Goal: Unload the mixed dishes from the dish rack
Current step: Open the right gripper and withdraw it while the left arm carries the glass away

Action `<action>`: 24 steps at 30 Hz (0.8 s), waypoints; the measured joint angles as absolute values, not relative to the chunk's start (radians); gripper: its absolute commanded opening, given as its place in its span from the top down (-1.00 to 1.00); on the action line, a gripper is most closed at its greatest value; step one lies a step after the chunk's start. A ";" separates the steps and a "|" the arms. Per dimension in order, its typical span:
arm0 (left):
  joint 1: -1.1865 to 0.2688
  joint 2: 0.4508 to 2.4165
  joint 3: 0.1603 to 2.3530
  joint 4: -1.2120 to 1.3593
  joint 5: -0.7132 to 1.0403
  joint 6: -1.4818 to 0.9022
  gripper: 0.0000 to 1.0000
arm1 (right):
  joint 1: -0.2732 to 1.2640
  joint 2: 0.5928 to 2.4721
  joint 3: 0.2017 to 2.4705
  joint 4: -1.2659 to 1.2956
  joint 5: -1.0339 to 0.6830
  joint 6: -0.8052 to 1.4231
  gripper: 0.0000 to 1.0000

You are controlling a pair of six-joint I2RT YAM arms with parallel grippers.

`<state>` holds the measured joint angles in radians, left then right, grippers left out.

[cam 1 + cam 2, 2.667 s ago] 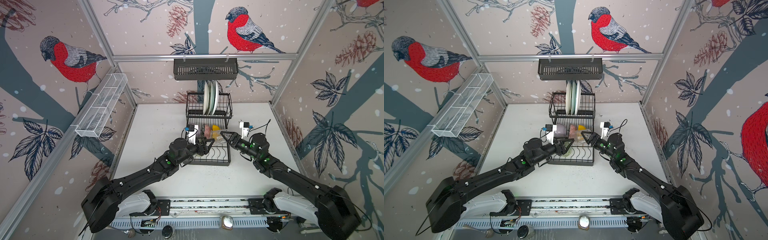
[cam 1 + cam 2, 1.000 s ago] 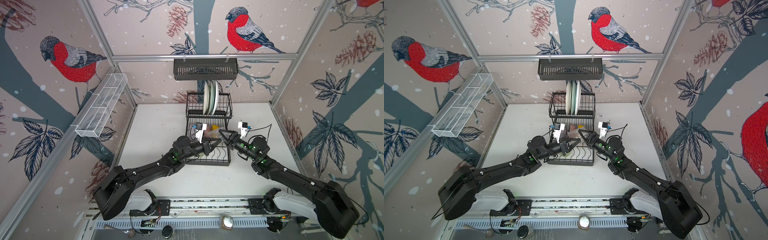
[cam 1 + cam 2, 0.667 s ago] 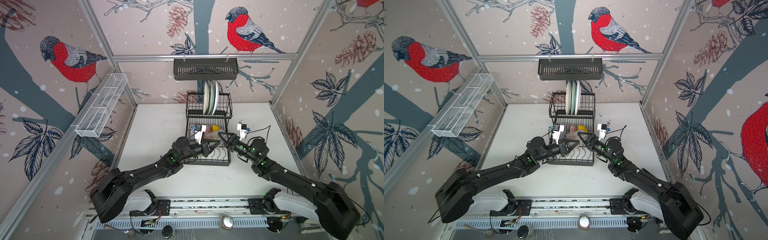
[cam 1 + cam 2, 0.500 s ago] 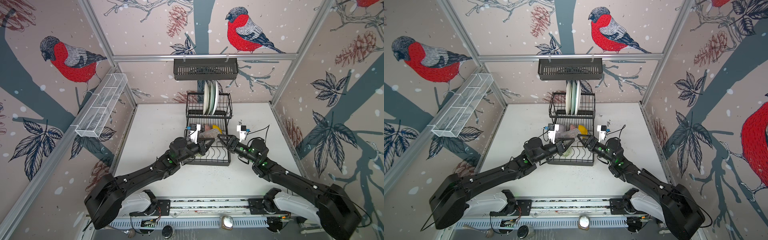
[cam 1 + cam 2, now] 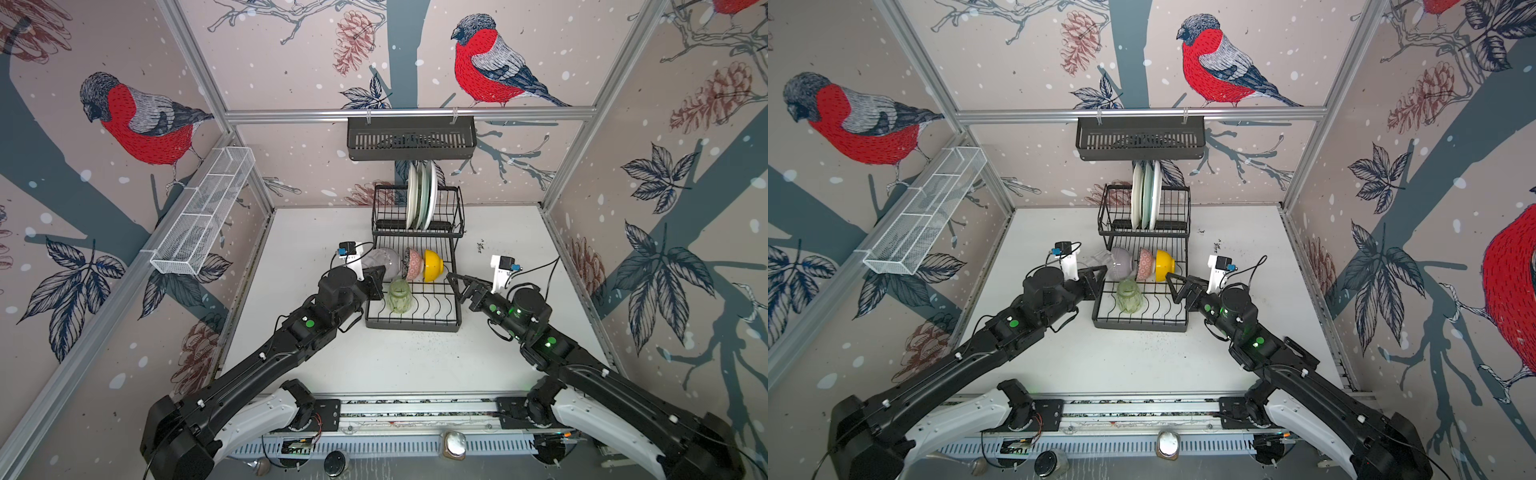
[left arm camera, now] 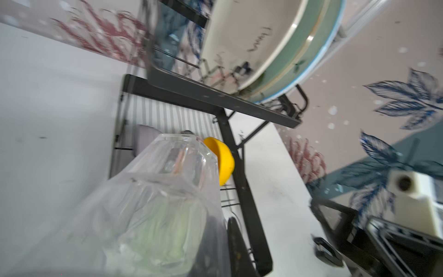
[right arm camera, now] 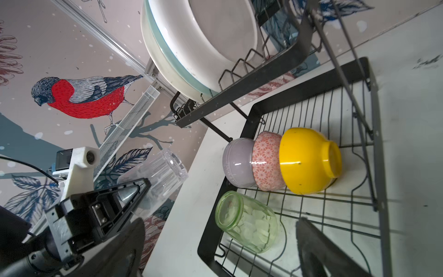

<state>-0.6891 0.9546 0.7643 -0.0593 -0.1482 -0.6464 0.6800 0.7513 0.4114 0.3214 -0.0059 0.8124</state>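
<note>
Grips the clear ribbed glass in the clenched left pincer, clear of the tabletop, just beside the left side of the dish rack standing at the far edge. Holds the right pincer released, empty, near the rack's right side.

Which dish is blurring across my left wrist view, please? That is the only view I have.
Observer: The clear ribbed glass. The left gripper is shut on it, beside the dish rack, not in it.
Operator: Thank you. Is the right gripper carrying anything?
Observer: No, the right gripper is open and empty, by the rack's right edge.
Operator: What sits on the lower tier near the yellow bowl?
Observer: A green glass lies on its side there.
</note>
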 measured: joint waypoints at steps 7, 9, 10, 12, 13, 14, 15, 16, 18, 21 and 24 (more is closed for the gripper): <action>-0.525 0.984 0.849 -0.220 -0.217 -0.600 1.00 | 0.680 0.603 0.316 0.234 0.143 0.721 -0.99; -0.459 1.013 0.873 -0.260 -0.214 -0.593 1.00 | 0.680 0.586 0.315 0.211 0.165 0.702 -0.99; -0.431 1.029 0.889 -0.279 -0.213 -0.587 1.00 | 0.680 0.579 0.315 0.202 0.170 0.696 -0.99; -0.390 1.055 0.921 -0.301 -0.212 -0.573 1.00 | 0.679 0.565 0.312 0.181 0.180 0.678 -0.99; -0.371 1.069 0.936 -0.305 -0.212 -0.566 1.00 | 0.678 0.555 0.311 0.166 0.183 0.676 -0.99; -0.356 1.081 0.948 -0.306 -0.210 -0.558 1.00 | 0.677 0.545 0.310 0.155 0.183 0.673 -0.99; -0.336 1.098 0.961 -0.305 -0.208 -0.546 1.00 | 0.675 0.532 0.308 0.143 0.183 0.667 -0.99; -0.316 1.115 0.970 -0.305 -0.209 -0.545 1.00 | 0.673 0.519 0.306 0.134 0.182 0.661 -0.99; -0.263 1.166 0.991 -0.311 -0.203 -0.540 1.00 | 0.671 0.489 0.294 0.115 0.183 0.655 -0.99; -0.197 1.266 1.047 -0.333 -0.180 -0.517 1.00 | 0.665 0.439 0.281 0.070 0.183 0.649 -0.99; -0.143 1.358 1.106 -0.341 -0.165 -0.490 1.00 | 0.660 0.384 0.281 0.024 0.184 0.628 -0.99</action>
<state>-0.1429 1.3579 1.1065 -0.3412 -0.1646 -0.4900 0.6601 0.3836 0.2810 0.0238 0.1837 0.6285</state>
